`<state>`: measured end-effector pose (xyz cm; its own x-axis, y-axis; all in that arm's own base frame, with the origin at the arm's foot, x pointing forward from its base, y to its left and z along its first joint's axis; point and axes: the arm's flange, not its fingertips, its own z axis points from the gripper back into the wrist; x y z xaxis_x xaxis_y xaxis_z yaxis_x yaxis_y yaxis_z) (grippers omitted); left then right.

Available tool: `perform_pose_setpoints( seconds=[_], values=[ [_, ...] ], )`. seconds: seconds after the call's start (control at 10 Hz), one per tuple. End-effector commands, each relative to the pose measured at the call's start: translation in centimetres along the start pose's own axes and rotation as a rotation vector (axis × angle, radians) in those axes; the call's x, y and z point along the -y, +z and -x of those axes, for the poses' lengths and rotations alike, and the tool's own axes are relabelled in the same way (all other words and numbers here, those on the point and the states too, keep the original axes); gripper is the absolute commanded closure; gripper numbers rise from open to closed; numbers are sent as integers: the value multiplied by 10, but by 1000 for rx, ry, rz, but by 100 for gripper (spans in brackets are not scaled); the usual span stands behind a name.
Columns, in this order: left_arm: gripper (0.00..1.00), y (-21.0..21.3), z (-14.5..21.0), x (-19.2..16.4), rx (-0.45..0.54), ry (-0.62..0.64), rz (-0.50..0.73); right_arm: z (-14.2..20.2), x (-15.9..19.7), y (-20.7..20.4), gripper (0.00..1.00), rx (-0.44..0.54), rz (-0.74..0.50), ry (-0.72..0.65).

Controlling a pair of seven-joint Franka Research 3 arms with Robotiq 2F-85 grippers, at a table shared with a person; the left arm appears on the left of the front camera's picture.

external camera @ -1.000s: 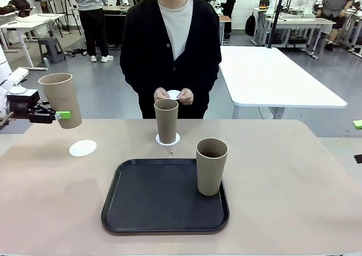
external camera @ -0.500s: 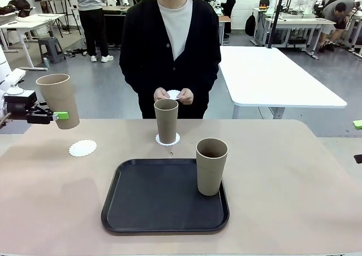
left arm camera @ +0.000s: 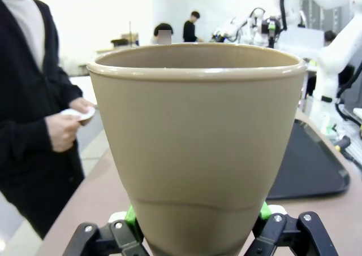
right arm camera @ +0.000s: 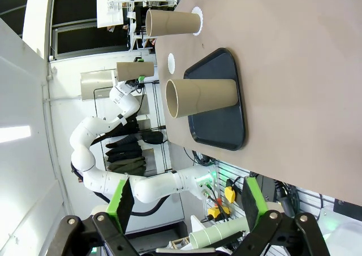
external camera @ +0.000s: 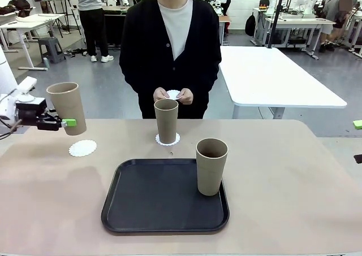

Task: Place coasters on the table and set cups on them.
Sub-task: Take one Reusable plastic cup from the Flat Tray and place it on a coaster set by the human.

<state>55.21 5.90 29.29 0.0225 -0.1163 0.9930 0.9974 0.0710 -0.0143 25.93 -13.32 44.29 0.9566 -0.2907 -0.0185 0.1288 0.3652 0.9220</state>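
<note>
Front view: cup [external camera: 65, 100] in left gripper [external camera: 67, 121], above table [external camera: 283, 171].

Middle cup [external camera: 166, 120] hides most of its coaster [external camera: 178, 138].

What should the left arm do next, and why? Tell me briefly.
Probably bring the cup over the bare coaster and lower it: the left end effector grips the cup in the air, close above that coaster.
</note>
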Motion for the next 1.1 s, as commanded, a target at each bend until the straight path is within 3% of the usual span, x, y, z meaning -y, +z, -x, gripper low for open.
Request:
perform_pose_setpoints(
  seconds=[0.0, 0.6, 1.0],
  values=[
    [18, -2, 12, -12, -15, -69, 26, -1, -1, -1, 0, 0, -20, 11],
    [18, 18, 42, -11, -34, -157, 45, -1, -1, -1, 0, 0, -20, 11],
    [18, 6, 58, -18, -3, -114, 63, -1, -1, -1, 0, 0, -20, 11]
  ],
)
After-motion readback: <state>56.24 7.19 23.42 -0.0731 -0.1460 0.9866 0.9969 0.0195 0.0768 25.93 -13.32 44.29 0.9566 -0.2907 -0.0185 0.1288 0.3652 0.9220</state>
